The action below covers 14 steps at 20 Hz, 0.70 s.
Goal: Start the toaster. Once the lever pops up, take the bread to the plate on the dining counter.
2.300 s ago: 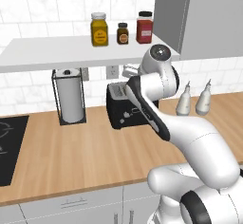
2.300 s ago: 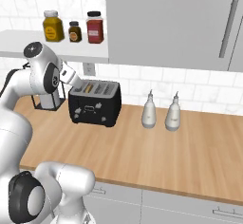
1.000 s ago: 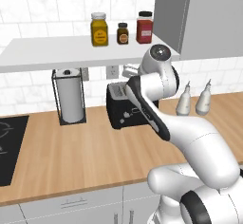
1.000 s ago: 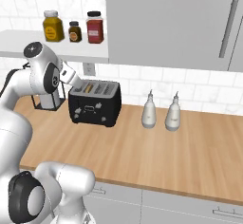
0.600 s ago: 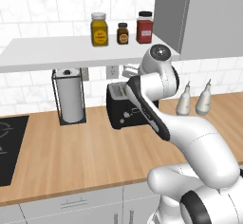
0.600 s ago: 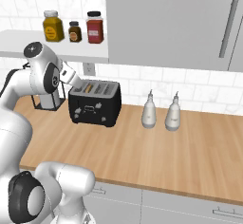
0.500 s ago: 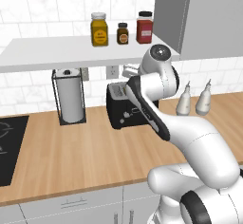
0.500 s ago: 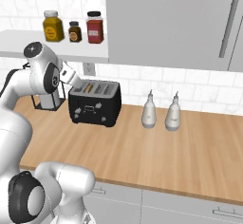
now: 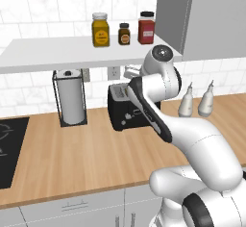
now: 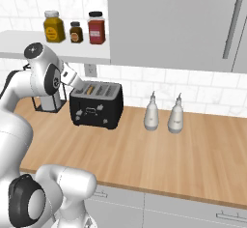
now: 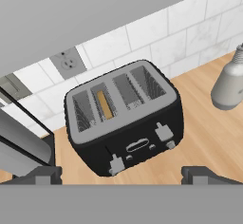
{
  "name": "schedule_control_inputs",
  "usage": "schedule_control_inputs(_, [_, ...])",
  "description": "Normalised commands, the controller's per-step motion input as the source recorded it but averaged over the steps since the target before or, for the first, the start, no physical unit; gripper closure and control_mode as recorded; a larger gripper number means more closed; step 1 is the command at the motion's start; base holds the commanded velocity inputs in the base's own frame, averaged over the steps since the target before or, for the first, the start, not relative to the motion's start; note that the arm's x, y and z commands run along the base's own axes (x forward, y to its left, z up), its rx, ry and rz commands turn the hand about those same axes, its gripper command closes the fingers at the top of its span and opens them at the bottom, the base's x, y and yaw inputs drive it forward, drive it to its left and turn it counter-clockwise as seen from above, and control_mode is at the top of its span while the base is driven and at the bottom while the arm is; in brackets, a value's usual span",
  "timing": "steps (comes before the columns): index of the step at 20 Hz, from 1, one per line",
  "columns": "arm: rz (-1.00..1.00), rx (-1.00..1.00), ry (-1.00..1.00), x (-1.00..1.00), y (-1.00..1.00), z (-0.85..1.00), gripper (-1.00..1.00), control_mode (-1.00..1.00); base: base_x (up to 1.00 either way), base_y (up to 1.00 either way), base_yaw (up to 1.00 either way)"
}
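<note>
While the gripper (image 11: pixel 121 173) is hovering above the toaster (image 11: pixel 126 118) with its jaws spread wide and holding nothing, the bread (image 11: pixel 105 105) is sitting down in the second slot from the left in the hand view. That black toaster is standing on the wooden counter (image 10: pixel 159 149) against the tiled wall, near two white bottles (image 10: pixel 164 113).

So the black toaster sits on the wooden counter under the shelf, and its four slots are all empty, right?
Not quite. The toaster does sit on the wooden counter under the shelf, but the hand view shows a slice of bread in one of its four slots; the other three look empty.
</note>
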Motion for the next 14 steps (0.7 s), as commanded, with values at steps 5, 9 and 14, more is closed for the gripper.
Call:
schedule_control_inputs(5, [0.00,0.00,0.00,0.00,0.00,0.00,-1.00,-1.00,0.00,0.00,0.00])
schedule_control_inputs(9, [0.00,0.00,0.00,0.00,0.00,0.00,-1.00,-1.00,0.00,0.00,0.00])
schedule_control_inputs(14, [0.00,0.00,0.00,0.00,0.00,0.00,-1.00,-1.00,0.00,0.00,0.00])
